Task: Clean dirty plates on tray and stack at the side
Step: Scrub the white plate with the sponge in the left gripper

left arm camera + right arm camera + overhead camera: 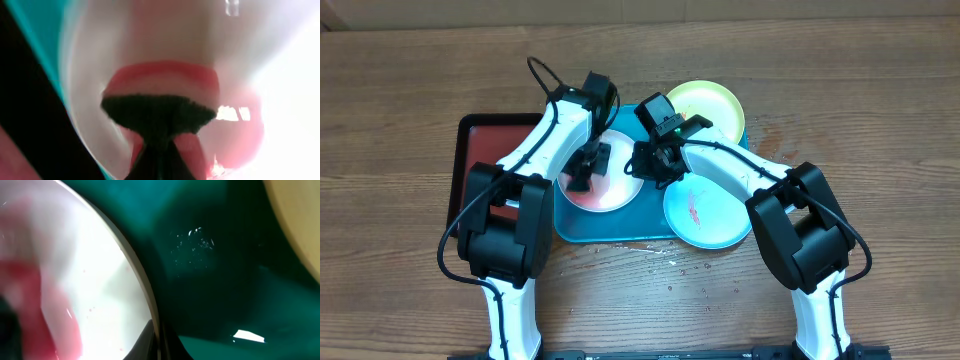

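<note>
1. Left end effector (586, 174), closed on a dark pad (160, 112), presses directly down on the pink-rimmed plate (612, 196).
2. Right end effector (647, 167), closed, apparently pinches that plate's right rim.
3. Farther right on the tray (620, 233): teal-rimmed plate (712, 215), yellow-green plate (712, 100).

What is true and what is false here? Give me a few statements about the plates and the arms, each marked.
1. The pink-rimmed plate, the teal-rimmed plate and the yellow-green plate are all on the blue tray. True.
2. The teal-rimmed plate is spotless. False: a red smear runs across its centre.
3. The left tool is over the pink-rimmed plate. True.
4. The plates are already stacked. False: they lie side by side, none on top of another.
5. The yellow-green plate lies nearest the robot's base. False: it is the farthest of the three.
</note>
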`<state>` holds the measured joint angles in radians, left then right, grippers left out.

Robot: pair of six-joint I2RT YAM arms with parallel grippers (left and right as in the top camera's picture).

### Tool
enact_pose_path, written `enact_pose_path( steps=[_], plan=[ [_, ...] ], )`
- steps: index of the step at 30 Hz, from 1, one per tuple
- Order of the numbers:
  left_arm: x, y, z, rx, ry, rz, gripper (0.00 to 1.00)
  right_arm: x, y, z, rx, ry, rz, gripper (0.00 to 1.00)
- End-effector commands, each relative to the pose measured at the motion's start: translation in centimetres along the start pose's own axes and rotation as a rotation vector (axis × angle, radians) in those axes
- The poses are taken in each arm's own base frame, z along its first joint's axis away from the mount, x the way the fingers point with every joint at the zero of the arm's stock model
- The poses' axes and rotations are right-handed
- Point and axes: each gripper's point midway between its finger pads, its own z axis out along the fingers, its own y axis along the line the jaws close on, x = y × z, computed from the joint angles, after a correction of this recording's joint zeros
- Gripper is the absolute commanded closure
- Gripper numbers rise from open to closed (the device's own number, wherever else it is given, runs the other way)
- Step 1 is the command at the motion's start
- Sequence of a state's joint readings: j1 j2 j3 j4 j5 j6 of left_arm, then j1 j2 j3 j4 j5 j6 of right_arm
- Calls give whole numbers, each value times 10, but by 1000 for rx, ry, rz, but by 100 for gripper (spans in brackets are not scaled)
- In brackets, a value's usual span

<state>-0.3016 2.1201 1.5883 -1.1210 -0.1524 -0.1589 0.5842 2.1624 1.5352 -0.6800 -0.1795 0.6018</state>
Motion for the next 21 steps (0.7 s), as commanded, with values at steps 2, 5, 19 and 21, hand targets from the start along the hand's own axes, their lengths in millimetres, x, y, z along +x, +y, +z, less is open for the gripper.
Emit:
enact_pose_path(
  steps=[2, 5, 19, 21],
  plan=[
    [22, -46, -11, 264, 86, 30, 96, 9, -14, 10, 48, 18, -3, 96],
    [13, -60, -15, 348, 50, 57, 96, 9, -14, 10, 48, 18, -3, 96],
    [-88, 33, -23, -117, -392, -238, 96, 10, -14, 10, 52, 22, -2, 96],
    [-88, 40, -30, -111, -392, -252, 96, 11, -15, 10, 54, 24, -2, 96]
  ],
)
